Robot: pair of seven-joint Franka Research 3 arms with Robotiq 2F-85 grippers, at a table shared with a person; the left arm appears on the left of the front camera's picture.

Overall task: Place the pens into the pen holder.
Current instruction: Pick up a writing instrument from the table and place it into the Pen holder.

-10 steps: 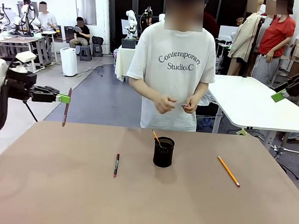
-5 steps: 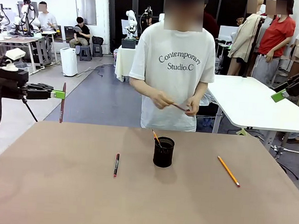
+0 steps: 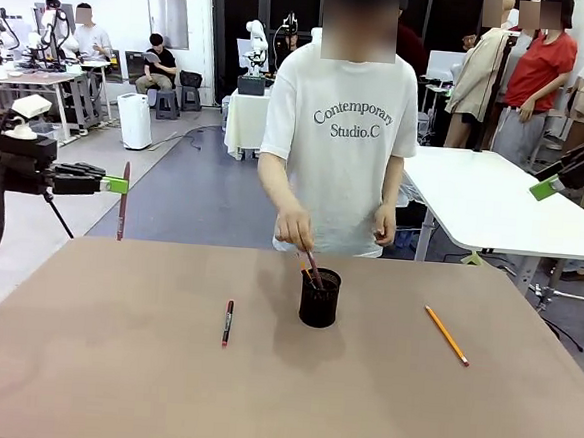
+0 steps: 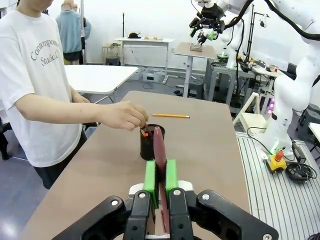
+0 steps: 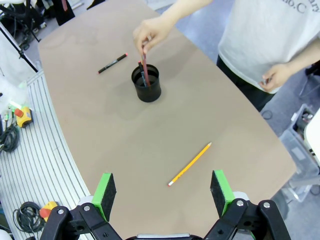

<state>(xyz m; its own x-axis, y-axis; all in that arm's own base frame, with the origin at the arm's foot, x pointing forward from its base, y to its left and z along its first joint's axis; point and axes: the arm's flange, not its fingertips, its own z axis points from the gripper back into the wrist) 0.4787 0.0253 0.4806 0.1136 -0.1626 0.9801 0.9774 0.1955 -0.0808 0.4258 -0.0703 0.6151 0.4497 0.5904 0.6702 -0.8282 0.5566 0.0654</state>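
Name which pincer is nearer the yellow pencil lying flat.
Right. The right pincer hovers open, right of the yellow pencil; the left pincer, gripping a reddish pen, is far left of it.

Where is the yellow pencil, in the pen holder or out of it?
Out. The yellow pencil lies flat on the table, well apart from the pen holder, which stands upright.

Grey floor [image 3: 184, 191]. White table [image 3: 484, 197] at right; white bin [image 3: 135, 120] far left beside a desk [image 3: 41, 79]. White walls [image 4: 150, 20], bright even light.
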